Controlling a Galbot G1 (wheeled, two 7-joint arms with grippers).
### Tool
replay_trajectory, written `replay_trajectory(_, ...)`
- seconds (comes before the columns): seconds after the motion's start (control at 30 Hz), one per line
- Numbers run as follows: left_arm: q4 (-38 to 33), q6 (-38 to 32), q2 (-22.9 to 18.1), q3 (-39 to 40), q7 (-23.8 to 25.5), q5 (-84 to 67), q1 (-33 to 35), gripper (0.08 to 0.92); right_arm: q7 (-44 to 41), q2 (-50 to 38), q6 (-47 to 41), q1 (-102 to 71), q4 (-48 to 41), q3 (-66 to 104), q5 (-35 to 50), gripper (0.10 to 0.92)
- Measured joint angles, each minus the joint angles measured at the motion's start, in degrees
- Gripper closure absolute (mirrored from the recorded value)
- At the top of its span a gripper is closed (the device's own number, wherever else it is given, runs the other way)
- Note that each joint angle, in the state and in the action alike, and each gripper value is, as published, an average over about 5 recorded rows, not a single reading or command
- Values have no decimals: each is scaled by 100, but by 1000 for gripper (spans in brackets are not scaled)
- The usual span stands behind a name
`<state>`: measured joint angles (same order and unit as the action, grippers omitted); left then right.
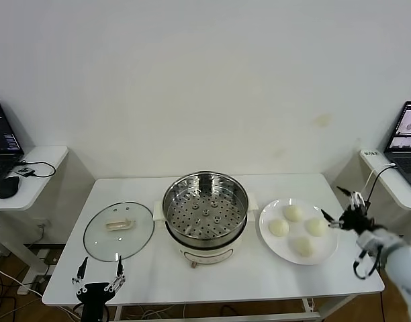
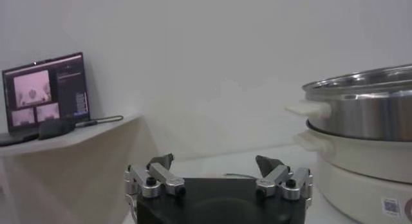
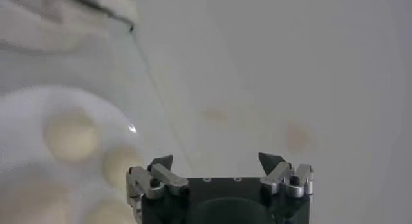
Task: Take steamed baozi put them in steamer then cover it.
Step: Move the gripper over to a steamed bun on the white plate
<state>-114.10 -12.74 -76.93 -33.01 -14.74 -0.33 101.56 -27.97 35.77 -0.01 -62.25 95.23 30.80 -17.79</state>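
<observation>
Head view is showing us the steamer [image 1: 205, 216] sitting uncovered at the table's [image 1: 158, 282] middle, the cover [image 1: 118, 231] lying flat to its left, and four baozi [image 1: 293, 212] resting on a white plate [image 1: 269, 235] to its right. We are seeing our left gripper [image 1: 98, 272] hovering near the cover, jaws spread wide and empty. Our right gripper [image 1: 340, 206] is hanging beside the plate, likewise spread and holding nothing.

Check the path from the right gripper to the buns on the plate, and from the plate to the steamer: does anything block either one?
Nothing visible does. The right gripper is open beside the white plate, whose four steamed baozi lie uncovered. The steamer stands open next to the plate; the cover lies on its far side.
</observation>
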Motion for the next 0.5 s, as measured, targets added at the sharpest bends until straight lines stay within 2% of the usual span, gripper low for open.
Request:
replay_trajectory(0.23,-24,-1,-80,-1,-36,189,-5,177,-779,-251,210,1619,-953,-1488,-181,203)
replay_trajectory(0.5,-20,-4,-177,-56,-55,301,-30,177,-1614,91,391,3408,-2122,-3219,-206,203)
